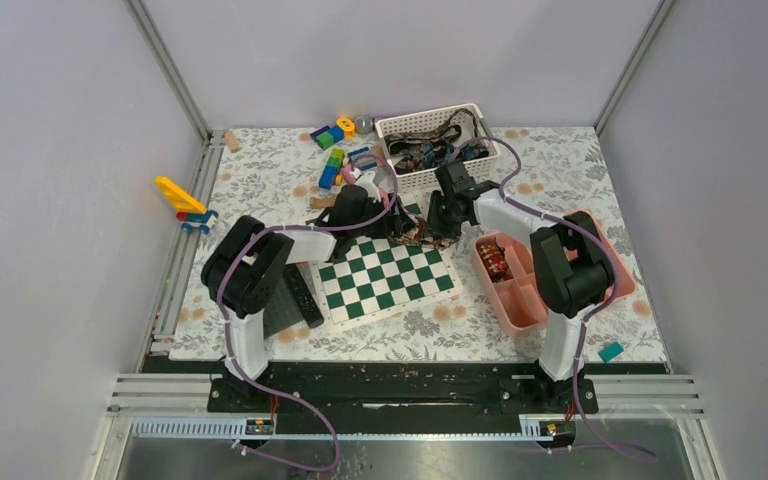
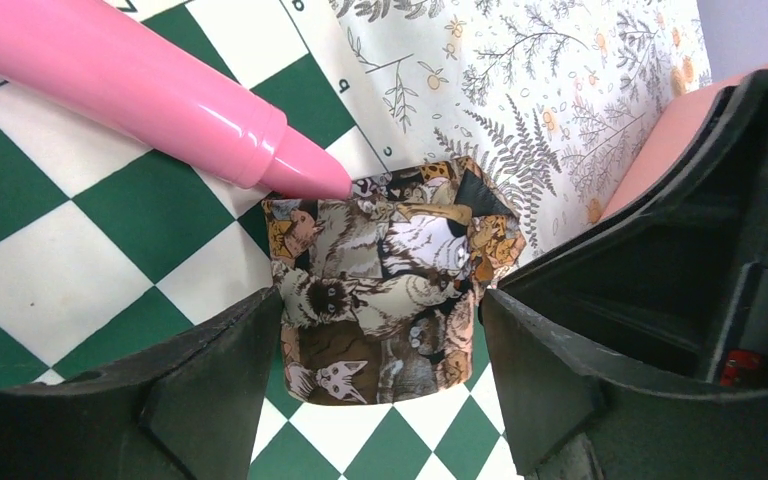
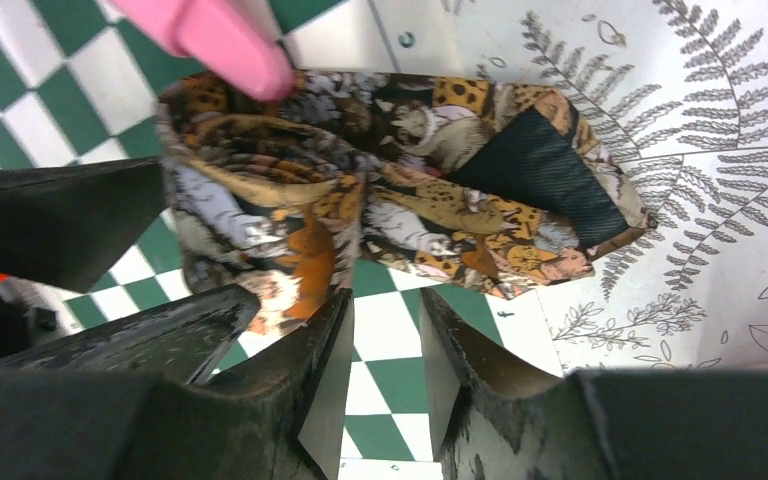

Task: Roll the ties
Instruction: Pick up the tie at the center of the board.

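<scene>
The tie [image 2: 390, 270] lies on the far edge of the board [image 1: 385, 285], near its right corner and partly on the cloth [image 1: 560, 180]. It is a loose, fat coil with its pointed end and black lining flapped outward. The left gripper [image 2: 380, 330] stands open with a finger on each side of the coil, at most brushing it. The right gripper [image 3: 385, 330] has its jaws a narrow gap apart, and only board shows between them. A fold of fabric runs along the outside of one finger. A pink stick [image 2: 130, 80] touches the coil's edge.

The fabric looks light, soft and slick, so it is likely to spring open when freed and to slide on the smooth board. The best hold, I judge, is across the coil's flat sides with the loose tip pinned under.

Nearest, a metal rail carries the bases. Beyond it is the board, with a pink tray [image 1: 535, 315] to its right holding one small coil [image 1: 493, 262]. Farther off, a white basket [image 1: 430, 120] holds more ties [image 1: 430, 150], with blocks [image 1: 332, 150] to its left. Grey walls close three sides, so swing room looks tight.
</scene>
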Tool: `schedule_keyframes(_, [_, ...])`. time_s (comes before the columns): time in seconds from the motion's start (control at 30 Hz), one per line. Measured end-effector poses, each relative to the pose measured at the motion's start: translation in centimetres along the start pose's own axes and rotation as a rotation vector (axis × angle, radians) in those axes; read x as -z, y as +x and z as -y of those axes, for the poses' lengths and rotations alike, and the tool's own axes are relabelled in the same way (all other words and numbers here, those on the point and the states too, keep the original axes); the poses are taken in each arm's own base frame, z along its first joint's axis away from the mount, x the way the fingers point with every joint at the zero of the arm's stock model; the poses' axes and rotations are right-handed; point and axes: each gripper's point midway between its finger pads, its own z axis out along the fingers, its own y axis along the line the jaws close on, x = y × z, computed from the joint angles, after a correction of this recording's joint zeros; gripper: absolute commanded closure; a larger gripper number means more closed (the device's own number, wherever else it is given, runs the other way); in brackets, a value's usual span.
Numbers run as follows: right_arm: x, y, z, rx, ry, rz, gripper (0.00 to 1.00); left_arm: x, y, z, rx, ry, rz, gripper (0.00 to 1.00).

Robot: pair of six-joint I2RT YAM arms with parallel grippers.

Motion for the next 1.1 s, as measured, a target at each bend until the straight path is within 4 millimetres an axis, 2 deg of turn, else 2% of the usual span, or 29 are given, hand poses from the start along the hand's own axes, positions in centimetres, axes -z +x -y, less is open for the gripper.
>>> schedule_keyframes(0.23, [2.5,-1.7,-2.5,0.005,-0.111,0.065,0.62,1.8,-2.5,0.9,-0.013,-0.021,0.068,0.26])
schedule_keyframes(0.43, [2.8,-1.8,-3.8,-0.002,-0.172,0.06,0.62,3.8,-5.2,0.6,-0.012,-0.048,0.15,0.26])
schedule_keyframes(0.7, [1.1,-1.6,-4.8,-0.03,-0.22,0.025,0.62,4.2,-4.8,-1.0,0.003,-0.091,0.146,0.26])
schedule_keyframes(1.1, [0.1,-1.7,-3.9,-0.058,-0.172,0.033,0.7,4.1,-4.3,-0.6,0.011,-0.065,0.125,0.26])
